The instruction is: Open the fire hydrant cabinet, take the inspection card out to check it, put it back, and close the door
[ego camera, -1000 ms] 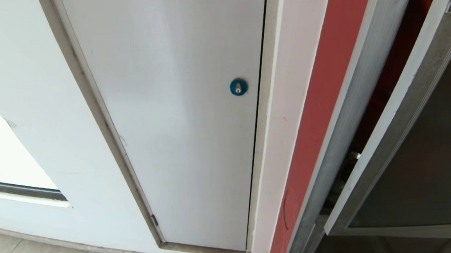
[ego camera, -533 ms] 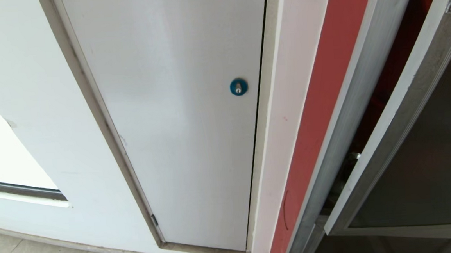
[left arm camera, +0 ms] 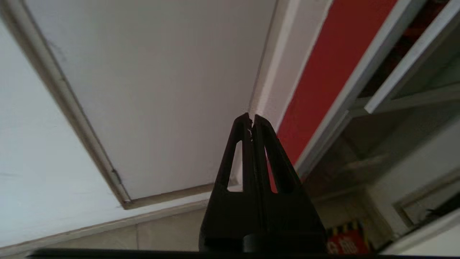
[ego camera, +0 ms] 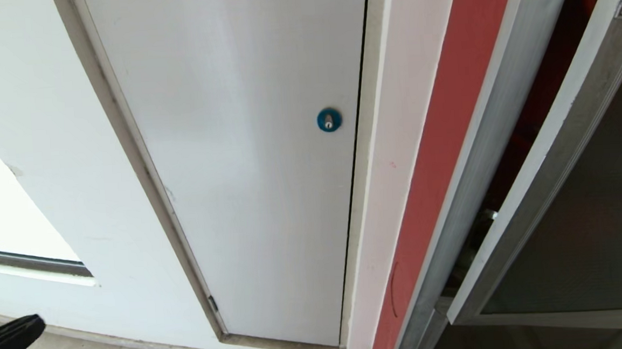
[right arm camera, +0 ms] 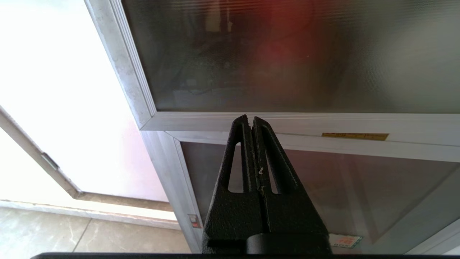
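Right wrist view: right end effector (right arm camera: 251,120) pressed together before the door (right arm camera: 287,54), labels unreadable.

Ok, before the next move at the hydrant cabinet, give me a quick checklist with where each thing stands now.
1. Door swung open: ok, it stands ajar from the cabinet.
2. Left gripper empty: ok, fingers together, nothing between them.
3. Right gripper empty: ok, shut, pointing at the door's lower frame.
4. Inspection card located: cannot tell, not seen in any view.
5. Left gripper lined up with the opening: not ok, it is low beside the white panel.
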